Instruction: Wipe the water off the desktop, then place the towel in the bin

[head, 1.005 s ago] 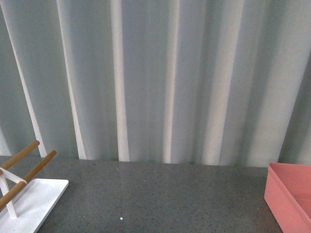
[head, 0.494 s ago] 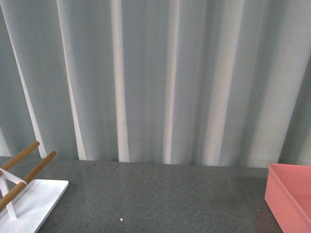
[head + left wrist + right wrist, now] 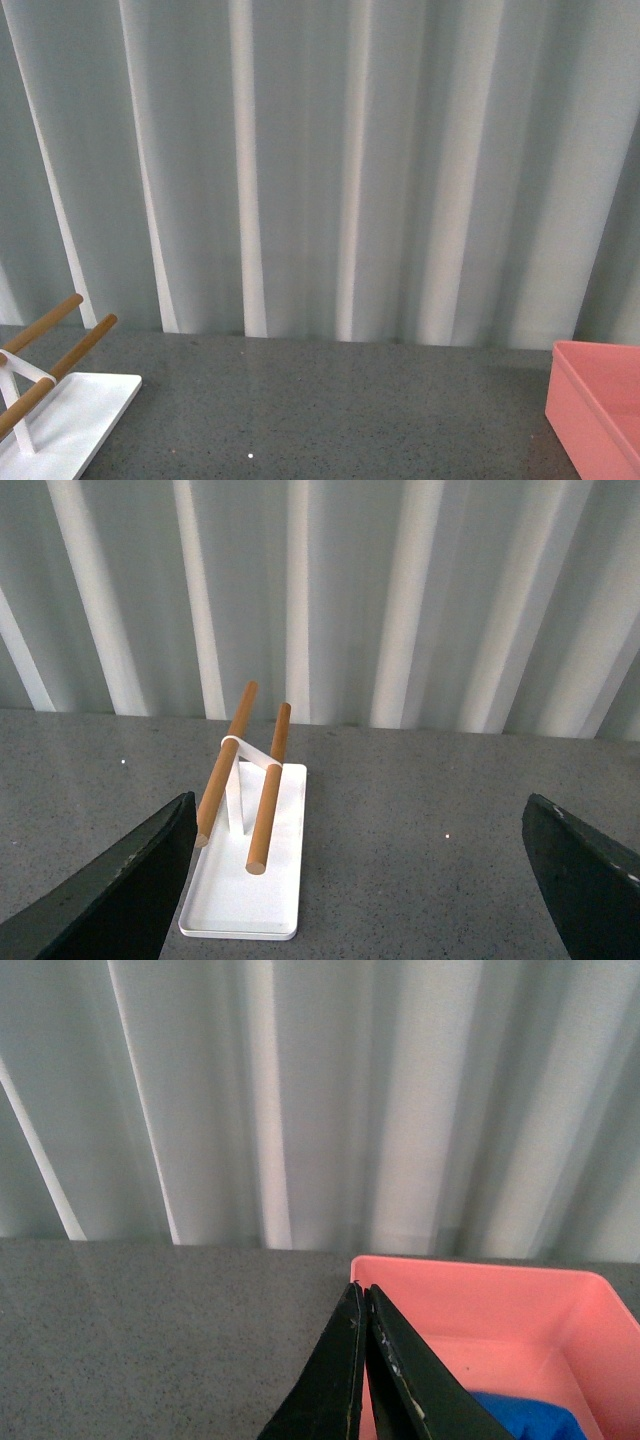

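1. Your front view shows the desktop (image 3: 330,410), a white rack (image 3: 60,405) at left and the bin (image 3: 600,400) at right.
2. In the left wrist view, the left gripper (image 3: 360,880) is spread wide.
3. In the right wrist view, the right gripper (image 3: 365,1360) is pressed together, empty; the towel (image 3: 525,1417) lies inside the bin (image 3: 470,1285).

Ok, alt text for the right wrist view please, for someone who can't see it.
The right gripper, its black fingers pressed shut with nothing between them, points over the left wall of the pink bin, where a blue towel lies inside. The grey speckled desktop stretches beside it, with pale curtains behind.
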Action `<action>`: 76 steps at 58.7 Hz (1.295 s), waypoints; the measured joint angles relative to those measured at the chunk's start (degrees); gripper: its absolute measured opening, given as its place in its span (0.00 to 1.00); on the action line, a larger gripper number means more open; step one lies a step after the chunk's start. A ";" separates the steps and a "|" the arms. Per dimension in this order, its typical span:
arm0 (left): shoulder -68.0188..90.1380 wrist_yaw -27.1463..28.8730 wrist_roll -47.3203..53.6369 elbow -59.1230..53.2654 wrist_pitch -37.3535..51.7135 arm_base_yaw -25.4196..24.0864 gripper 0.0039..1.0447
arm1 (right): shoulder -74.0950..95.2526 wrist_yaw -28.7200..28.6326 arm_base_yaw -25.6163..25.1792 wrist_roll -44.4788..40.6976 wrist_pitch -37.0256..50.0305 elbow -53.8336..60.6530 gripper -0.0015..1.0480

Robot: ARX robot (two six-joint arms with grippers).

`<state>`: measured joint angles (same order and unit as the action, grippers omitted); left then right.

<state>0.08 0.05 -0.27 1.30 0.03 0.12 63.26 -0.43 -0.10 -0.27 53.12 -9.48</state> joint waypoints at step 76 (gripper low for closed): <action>0.00 -0.04 0.00 0.00 0.00 0.00 0.94 | -46.53 0.35 0.04 0.07 -36.24 8.13 0.03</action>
<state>0.08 0.01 -0.27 1.30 0.03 0.12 16.73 -0.08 -0.05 -0.21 16.88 -1.34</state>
